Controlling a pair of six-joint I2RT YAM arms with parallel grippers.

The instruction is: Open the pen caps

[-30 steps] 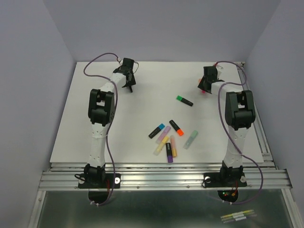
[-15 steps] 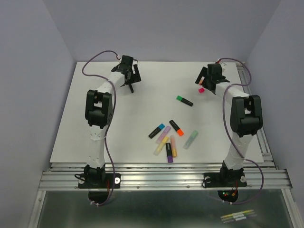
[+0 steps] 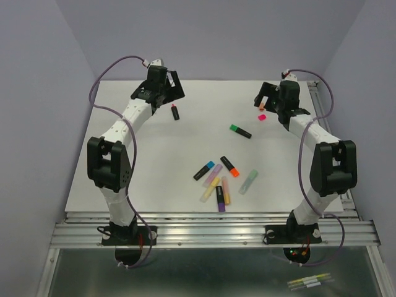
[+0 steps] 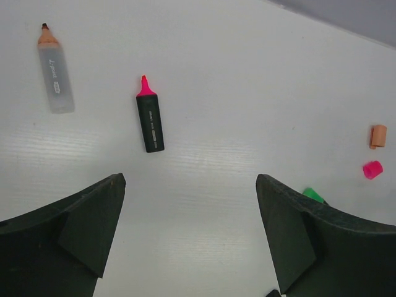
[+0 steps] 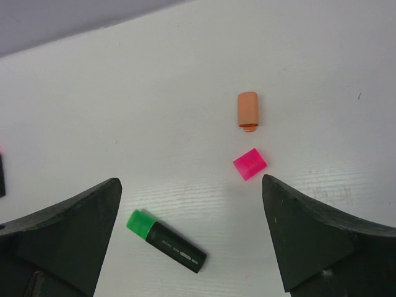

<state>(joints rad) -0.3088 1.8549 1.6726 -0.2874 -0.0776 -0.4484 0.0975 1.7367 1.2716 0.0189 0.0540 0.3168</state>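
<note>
Across the white bench (image 3: 124, 173) both arms reach to the far side. The left fingers (image 4: 93, 216) and the right fingers (image 5: 80, 223) stand spread wide, gripping nothing.

By my read, 2 pens are done and we're between pens. Mid-bench, the cluster of capped pens (image 3: 219, 182) waits. The green-capped pen (image 3: 240, 130) lies apart from it, nearest the right arm, on a diagonal axis with its cap toward the far left. That looks like the next pick: 1 arm on the barrel, the other on the cap, pulling along that axis.

Below the left arm lie the black pink-tipped pen (image 4: 150, 117) and the clear orange-tipped pen (image 4: 54, 71), bare tips pointing to the far edge. Far right lie the orange cap (image 5: 247, 110) and the pink cap (image 5: 250, 163), near each other.
</note>
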